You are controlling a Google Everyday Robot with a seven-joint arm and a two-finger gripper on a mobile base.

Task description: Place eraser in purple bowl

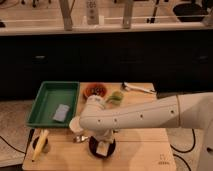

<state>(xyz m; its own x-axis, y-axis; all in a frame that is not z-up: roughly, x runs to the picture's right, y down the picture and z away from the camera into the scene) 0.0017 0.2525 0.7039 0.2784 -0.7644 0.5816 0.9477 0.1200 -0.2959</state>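
Gripper (pixel 101 141), closed, hangs over purple bowl (pixel 93 148), eraser (pixel 103 149) directly beneath.

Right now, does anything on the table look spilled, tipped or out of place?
Nothing stands out. The gripper hangs over the purple bowl with the eraser at its tip; the green tray sits flat.

High view, perhaps head-mounted, facing table (pixel 145 150), hand (pixel 102 142) low centre
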